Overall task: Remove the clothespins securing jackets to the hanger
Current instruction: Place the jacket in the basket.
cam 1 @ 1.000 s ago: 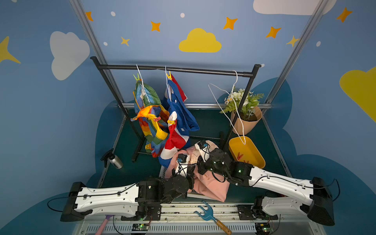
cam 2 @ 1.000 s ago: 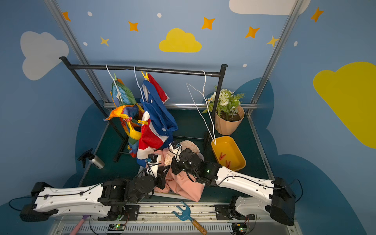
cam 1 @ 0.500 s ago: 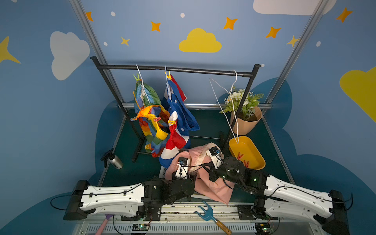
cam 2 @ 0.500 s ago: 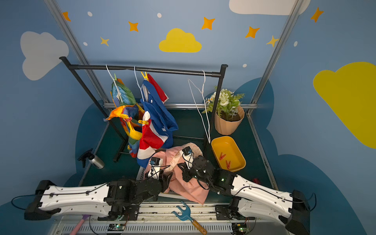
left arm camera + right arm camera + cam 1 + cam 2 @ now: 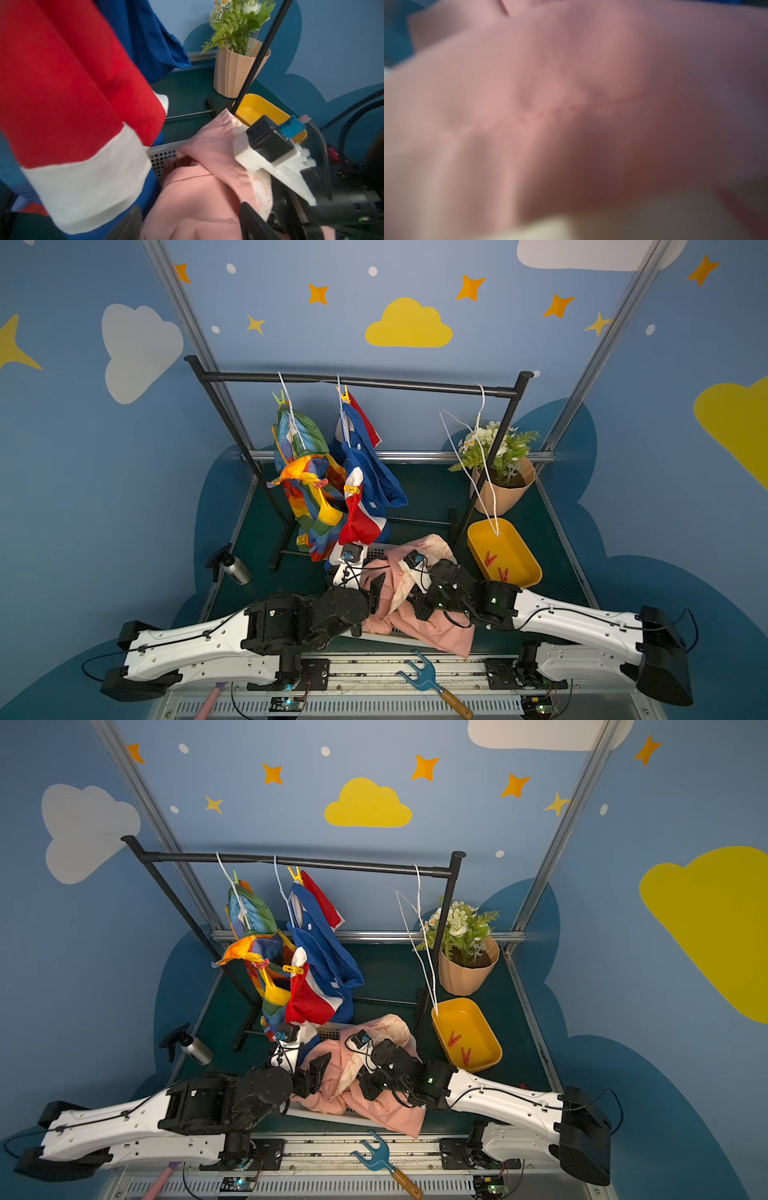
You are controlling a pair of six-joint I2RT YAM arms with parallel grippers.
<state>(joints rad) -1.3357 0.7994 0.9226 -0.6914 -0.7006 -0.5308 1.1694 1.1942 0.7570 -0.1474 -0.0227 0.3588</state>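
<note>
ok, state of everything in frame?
rainbow jacket: hung, pegged.
blue-red jacket: hung, pegged.
pink jacket: off hanger, in white basket.
bare hanger: on rail.
yellow tray: two red clothespins inside.
left gripper: open, over pink jacket.
right gripper: shut, against pink fabric.

Cannot make out the fingertips of the right hand point(image 5: 369, 1086), sunk in the pink jacket point(image 5: 422, 632), nor more than blurred pink in its wrist view, nor most of the basket point(image 5: 375, 549) beneath.

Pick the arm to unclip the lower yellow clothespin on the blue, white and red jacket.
Left, probably: the left pincer is open beside the blue, white and red jacket, below the lower yellow plastic clothespin; the right pincer is shut against the pink jacket.
</note>
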